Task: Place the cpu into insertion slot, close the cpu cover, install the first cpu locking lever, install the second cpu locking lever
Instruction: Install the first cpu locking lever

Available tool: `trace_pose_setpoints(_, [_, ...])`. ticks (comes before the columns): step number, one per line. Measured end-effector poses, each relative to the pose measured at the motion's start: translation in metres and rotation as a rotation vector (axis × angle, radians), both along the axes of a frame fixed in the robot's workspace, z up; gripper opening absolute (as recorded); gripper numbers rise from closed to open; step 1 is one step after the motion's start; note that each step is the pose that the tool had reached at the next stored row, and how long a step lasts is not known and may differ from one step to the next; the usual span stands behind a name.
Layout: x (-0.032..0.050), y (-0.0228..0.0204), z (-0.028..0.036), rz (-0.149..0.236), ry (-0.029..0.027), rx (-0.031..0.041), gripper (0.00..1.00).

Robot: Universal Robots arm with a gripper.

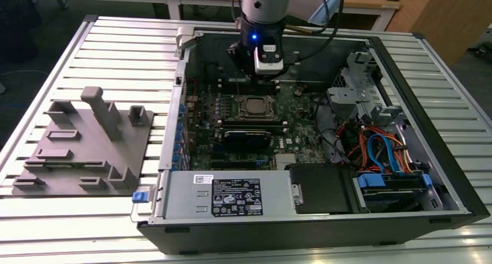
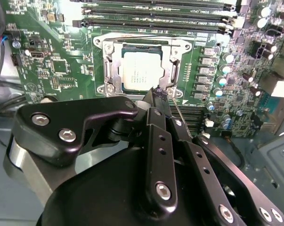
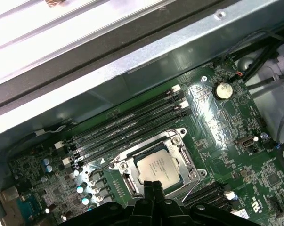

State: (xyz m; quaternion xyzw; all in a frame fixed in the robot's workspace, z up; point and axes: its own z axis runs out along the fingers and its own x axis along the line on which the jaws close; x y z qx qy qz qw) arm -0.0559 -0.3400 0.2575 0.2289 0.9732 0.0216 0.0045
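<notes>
**Tool state.** The gripper (image 2: pixel 159 93) is narrow: its two black fingers are pressed together at the tips, and nothing can be seen between them. In the exterior view the gripper (image 1: pixel 267 74) hangs vertically from the arm, inside the open computer case (image 1: pixel 430 160).

**Task item position.** The cpu (image 2: pixel 141 70) lies just beyond the fingertips, seated in the insertion slot (image 2: pixel 109 87).
- It lies flat, with the dull silver-grey metal top facing up towards the tool.
- Its outline is near square, so no long axis can be told.
- Its edges run parallel to the long black memory slots (image 2: pixel 156 21) on its far side from the gripper.

**Cover.** The cpu cover (image 2: pixel 114 66) is a thin silvery frame plate. It lies down flat around the cpu, and the chip's top shows through its square window. In the first wrist view the gripper (image 3: pixel 152 189) overlaps the near edge of the cpu cover (image 3: pixel 184 157). Contact cannot be told.

**Lever.** A thin wire lever (image 2: pixel 177 112) rises at a slant just beside the fingertips, off one corner of the slot.

**Surroundings.** The green motherboard (image 2: pixel 57 66) is glossy and densely populated.
</notes>
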Motion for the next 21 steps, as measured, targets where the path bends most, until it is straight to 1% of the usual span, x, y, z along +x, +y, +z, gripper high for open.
trace_pose_setpoints(11, [0.0000, 0.0000, -0.0008, 0.175, 0.0000, 0.0000, 0.11])
trace_pose_setpoints(14, [0.0000, 0.0000, -0.0009, 0.215, 0.0000, 0.0000, 0.11])
trace_pose_setpoints(17, [-0.0002, 0.0000, -0.0010, 0.237, -0.0001, 0.0001, 0.11])
trace_pose_setpoints(21, [-0.0032, 0.0000, -0.0010, 0.241, -0.0004, 0.0001, 0.11])
